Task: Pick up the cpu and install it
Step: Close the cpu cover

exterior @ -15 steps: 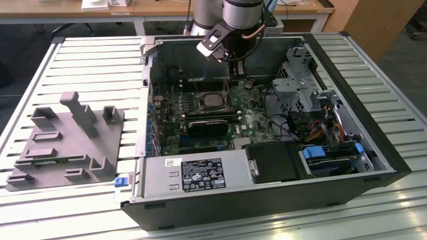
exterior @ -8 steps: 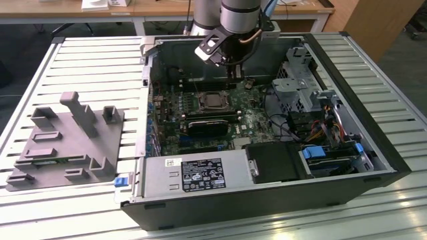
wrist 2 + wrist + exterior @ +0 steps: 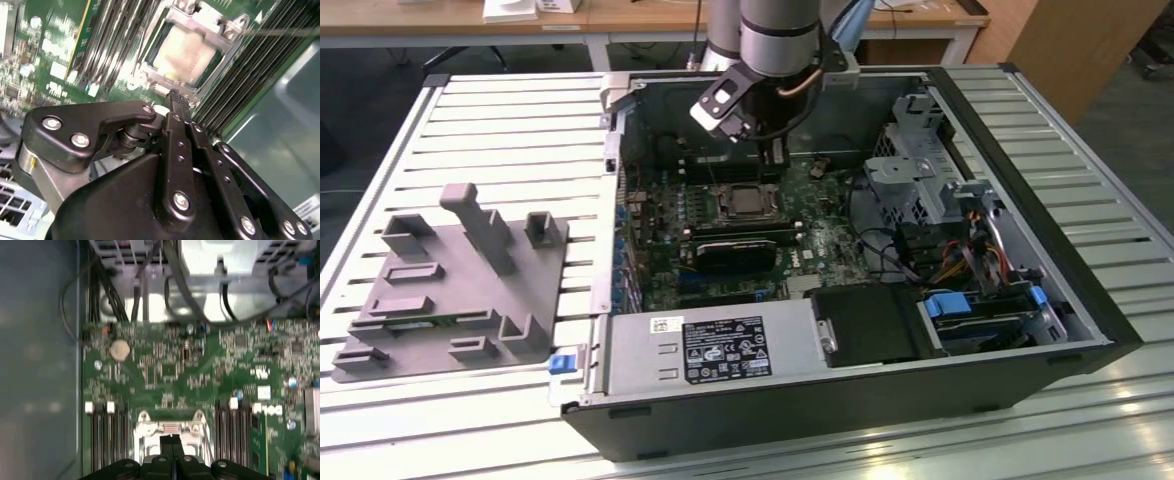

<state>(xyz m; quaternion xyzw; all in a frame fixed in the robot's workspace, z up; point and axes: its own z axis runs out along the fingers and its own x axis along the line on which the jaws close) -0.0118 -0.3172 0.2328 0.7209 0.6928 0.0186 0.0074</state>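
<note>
cpu (image 3: 187, 52), one, in one socket (image 3: 227, 30), jaws closed nearby

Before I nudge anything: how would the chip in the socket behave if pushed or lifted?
The chip looks flat and rigid, so it is probably stiff and light. Its smooth metal top is likely slippery. The socket frame surrounds it, so a sideways push probably won't slide it.
</note>
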